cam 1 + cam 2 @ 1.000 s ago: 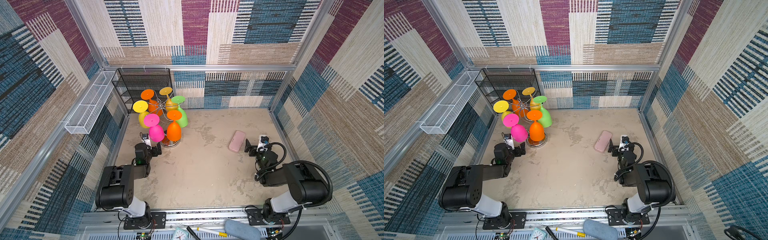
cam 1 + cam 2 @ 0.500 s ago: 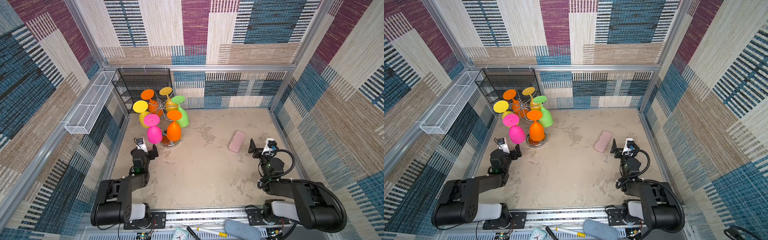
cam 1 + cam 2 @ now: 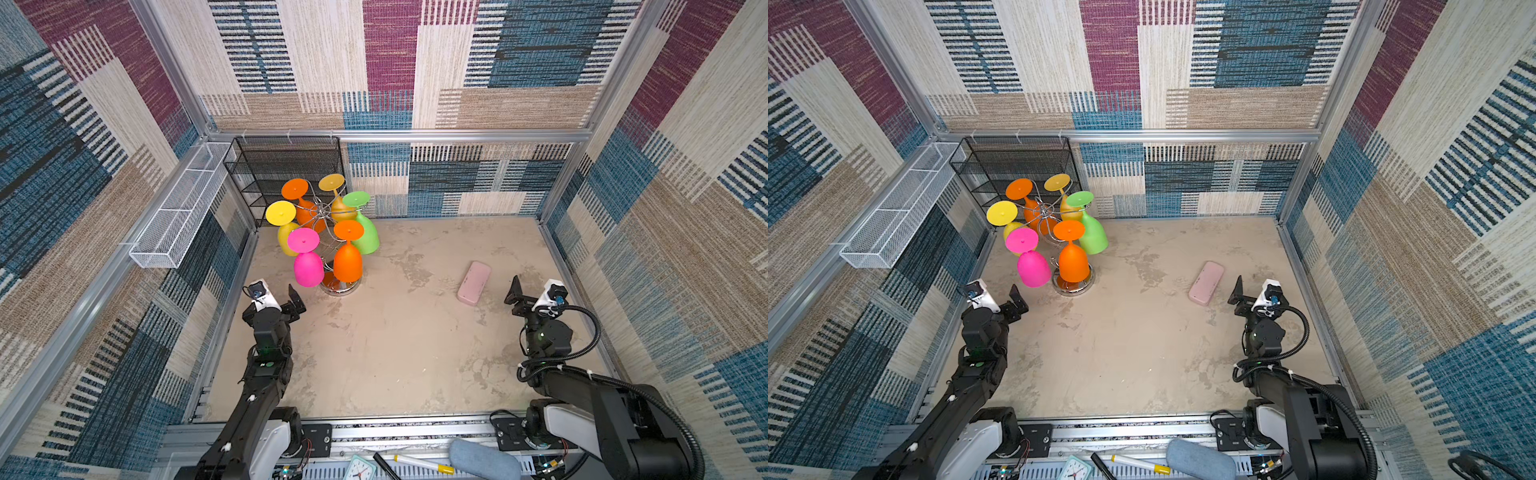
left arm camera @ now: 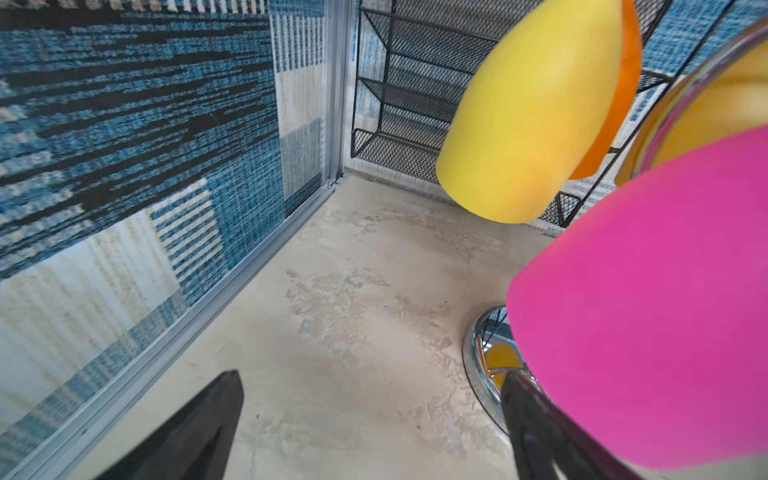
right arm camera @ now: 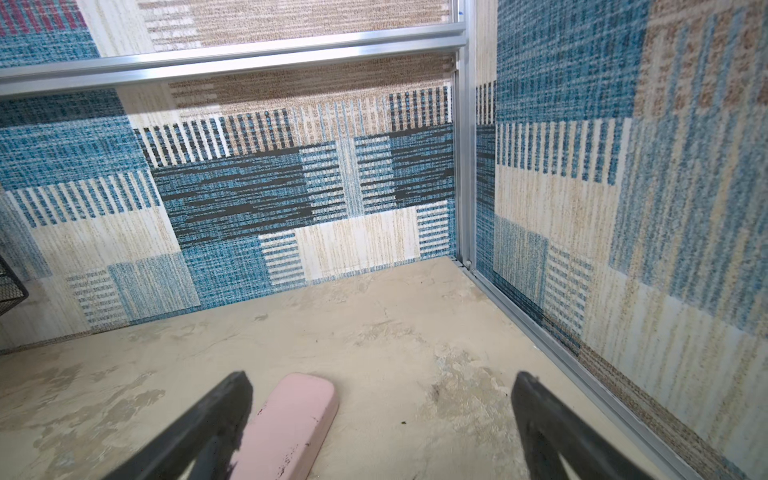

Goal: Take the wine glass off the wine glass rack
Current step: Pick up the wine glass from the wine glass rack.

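The chrome wine glass rack (image 3: 322, 212) (image 3: 1045, 214) stands at the back left on its round mirrored base (image 3: 341, 288) (image 4: 478, 357). Several coloured wine glasses hang upside down from it. The pink wine glass (image 3: 308, 268) (image 3: 1033, 269) (image 4: 648, 316) is nearest, with an orange one (image 3: 348, 262) beside it and a yellow one (image 4: 528, 116) behind. My left gripper (image 3: 286, 302) (image 3: 1010, 305) (image 4: 372, 386) is open just in front of the pink glass, whose bowl overlaps one finger (image 4: 536, 432) in the left wrist view. My right gripper (image 3: 524, 297) (image 3: 1249, 297) (image 5: 380, 382) is open and empty at the right.
A pink case (image 3: 474, 283) (image 3: 1206, 282) (image 5: 291, 424) lies on the floor by the right gripper's left finger. A black mesh shelf unit (image 3: 286, 166) fills the back left corner. A white mesh basket (image 3: 178, 208) hangs on the left wall. Walls close in on both sides.
The left gripper has risen and moved slightly left, staying close to the pink glass. The pink glass has shifted slightly. Both arms have unfolded; the right gripper stays by the pink case.
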Controlling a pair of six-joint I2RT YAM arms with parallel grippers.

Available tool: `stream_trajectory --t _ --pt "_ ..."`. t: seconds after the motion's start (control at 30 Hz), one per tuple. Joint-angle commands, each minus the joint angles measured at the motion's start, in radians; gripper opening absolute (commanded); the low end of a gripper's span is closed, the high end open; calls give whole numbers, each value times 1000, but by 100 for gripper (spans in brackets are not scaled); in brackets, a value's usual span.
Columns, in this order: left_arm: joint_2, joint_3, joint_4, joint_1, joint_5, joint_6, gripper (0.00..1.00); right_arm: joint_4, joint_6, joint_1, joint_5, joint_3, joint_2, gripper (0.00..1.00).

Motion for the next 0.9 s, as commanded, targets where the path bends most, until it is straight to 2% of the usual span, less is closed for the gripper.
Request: stream_trajectory --t 0.0,0.13,0.3,0.4,0.47,0.57,0.73,0.87 --pt "-61 72 -276 2 -79 -57 100 -56 35 0 11 14 -12 100" --pt "-100 156 -418 7 -82 -124 100 -100 49 0 -13 35 -22 100" --pt "-97 338 -695 10 -74 -190 98 -184 77 0 -81 89 -54 100" --pt "-172 347 -737 7 -62 -215 97 -298 109 0 -68 151 -79 100" --pt "-165 377 -777 8 -39 -214 96 -361 122 3 -84 192 -114 100" --pt "-99 457 -839 16 33 -199 94 -464 156 20 -93 283 -147 100" --pt "-74 526 -801 37 183 -205 92 -628 206 128 -68 460 -150 100" --pt "-13 692 -863 64 307 -200 90 -736 262 217 -84 603 -99 100"
